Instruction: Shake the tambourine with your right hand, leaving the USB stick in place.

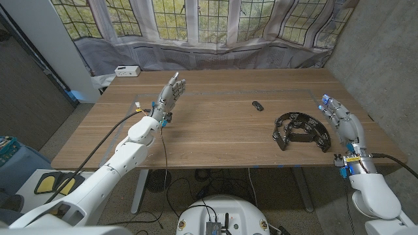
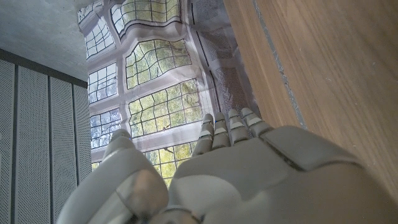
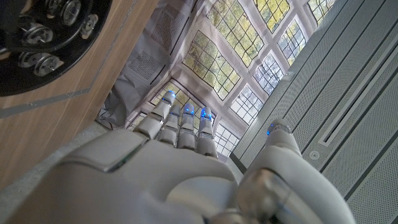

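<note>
Bare table (image 1: 215, 140) between right hand (image 1: 341, 119) and tambourine (image 1: 302, 130); USB stick (image 1: 258, 106) well apart.

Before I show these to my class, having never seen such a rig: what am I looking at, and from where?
It is a two-armed robot at a wooden table. One picture looks down from its head; the other two come from cameras on its wrists, looking along the palms of the hands toward the windows. The left hand and the right hand hold nothing, fingers apart. A black tambourine lies beside the right hand; a small dark USB stick lies farther back. A white box sits at the far corner.
</note>
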`<state>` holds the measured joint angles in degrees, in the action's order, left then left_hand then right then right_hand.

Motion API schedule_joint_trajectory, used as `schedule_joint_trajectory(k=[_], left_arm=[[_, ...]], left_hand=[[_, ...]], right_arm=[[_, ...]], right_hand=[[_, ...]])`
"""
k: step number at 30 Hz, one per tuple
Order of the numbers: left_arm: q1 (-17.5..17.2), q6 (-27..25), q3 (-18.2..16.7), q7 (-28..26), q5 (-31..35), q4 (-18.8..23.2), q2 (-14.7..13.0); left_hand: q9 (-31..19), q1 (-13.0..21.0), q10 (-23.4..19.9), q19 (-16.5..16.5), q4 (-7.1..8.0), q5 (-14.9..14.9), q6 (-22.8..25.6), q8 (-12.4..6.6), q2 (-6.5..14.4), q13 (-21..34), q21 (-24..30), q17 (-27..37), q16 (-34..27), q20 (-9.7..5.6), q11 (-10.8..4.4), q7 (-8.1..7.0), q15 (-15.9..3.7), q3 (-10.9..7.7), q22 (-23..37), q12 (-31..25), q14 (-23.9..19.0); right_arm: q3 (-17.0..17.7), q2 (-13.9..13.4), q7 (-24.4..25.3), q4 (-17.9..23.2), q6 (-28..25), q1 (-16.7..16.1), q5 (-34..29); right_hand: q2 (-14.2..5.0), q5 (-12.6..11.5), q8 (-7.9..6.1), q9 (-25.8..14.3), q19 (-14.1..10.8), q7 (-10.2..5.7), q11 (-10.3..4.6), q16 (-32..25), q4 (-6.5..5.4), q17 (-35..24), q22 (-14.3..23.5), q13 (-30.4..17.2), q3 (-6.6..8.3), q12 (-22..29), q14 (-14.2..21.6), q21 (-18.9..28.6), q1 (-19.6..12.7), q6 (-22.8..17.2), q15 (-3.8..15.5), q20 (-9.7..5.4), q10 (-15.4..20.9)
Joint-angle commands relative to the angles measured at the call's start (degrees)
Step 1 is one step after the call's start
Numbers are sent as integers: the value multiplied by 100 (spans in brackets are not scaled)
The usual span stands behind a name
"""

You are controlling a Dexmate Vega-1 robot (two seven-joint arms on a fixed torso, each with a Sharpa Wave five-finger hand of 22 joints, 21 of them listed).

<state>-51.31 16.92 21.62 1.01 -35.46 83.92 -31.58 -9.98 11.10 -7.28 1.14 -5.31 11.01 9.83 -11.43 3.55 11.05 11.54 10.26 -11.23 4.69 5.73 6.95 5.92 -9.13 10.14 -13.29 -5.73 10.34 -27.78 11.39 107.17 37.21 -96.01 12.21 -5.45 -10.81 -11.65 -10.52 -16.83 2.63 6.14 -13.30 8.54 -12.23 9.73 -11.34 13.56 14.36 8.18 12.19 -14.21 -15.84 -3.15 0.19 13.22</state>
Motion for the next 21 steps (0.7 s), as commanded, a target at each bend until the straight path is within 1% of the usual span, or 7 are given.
schedule_joint_trajectory(k=[1,4,9,11,14,17,21], left_arm=[[-65,-5,-12,-55,25,77,-26],[-85,3,-14,-75,40,102,-33],[-121,26,-33,-102,38,140,-37],[-139,38,-39,-117,46,158,-41],[-164,44,-46,-126,42,182,-45],[-184,42,-47,-132,34,190,-45],[-200,44,-45,-135,33,194,-42]], left_hand=[[-33,49,-63,-35,-53,-10,61,3,8,15,-13,10,23,29,-21,18,8,-16,18,29,-7],[-33,50,-70,-43,-54,-11,65,5,9,15,-16,10,24,31,-21,15,6,-17,18,29,-7],[-34,51,-76,-49,-56,-12,79,3,11,15,-18,10,24,34,-26,15,1,-18,18,30,-11],[-34,52,-75,-49,-57,-13,80,4,11,16,-18,10,24,30,-27,14,0,-19,18,32,-10],[-34,53,-73,-51,-58,-13,74,9,13,16,-19,10,26,33,-28,12,-3,-20,18,35,-8],[-34,55,-76,-51,-60,-14,76,11,15,16,-19,10,27,35,-32,11,-3,-21,18,37,-8],[-34,56,-81,-53,-62,-15,81,13,17,16,-19,10,26,33,-25,1,-4,-23,19,39,-12]], right_arm=[[245,221,428,28,-116,-89,-1029],[295,275,540,99,-227,-123,-1261],[384,310,713,150,-320,-152,-1731],[423,280,730,161,-366,-167,-1875],[452,207,668,155,-411,-183,-1895],[494,197,719,178,-479,-197,-2059],[590,204,839,322,-666,-274,-2424]], right_hand=[[-6,-26,32,-28,-139,-11,-18,15,25,0,10,-11,49,-25,16,51,-97,47,-10,13,39],[18,-23,13,-28,-90,-28,-18,25,29,3,10,-11,45,-22,16,16,-113,-14,-14,41,68],[36,-24,2,-29,-59,-10,-32,67,38,11,10,-11,49,-24,-53,-13,-148,-66,45,-3,91],[30,-28,18,-29,-110,-9,-50,84,42,14,10,-11,59,-39,-79,-2,-173,-37,61,-9,68],[29,-35,49,-30,-194,8,-37,120,67,27,7,-11,89,-81,-129,10,-251,28,55,-17,-14],[33,-40,69,-30,-209,31,-38,136,90,34,5,-11,112,-94,-146,3,-312,84,21,-21,-35],[25,-47,69,-30,-220,37,-44,139,112,39,3,-10,140,-99,-140,-3,-376,95,24,-16,-40]])
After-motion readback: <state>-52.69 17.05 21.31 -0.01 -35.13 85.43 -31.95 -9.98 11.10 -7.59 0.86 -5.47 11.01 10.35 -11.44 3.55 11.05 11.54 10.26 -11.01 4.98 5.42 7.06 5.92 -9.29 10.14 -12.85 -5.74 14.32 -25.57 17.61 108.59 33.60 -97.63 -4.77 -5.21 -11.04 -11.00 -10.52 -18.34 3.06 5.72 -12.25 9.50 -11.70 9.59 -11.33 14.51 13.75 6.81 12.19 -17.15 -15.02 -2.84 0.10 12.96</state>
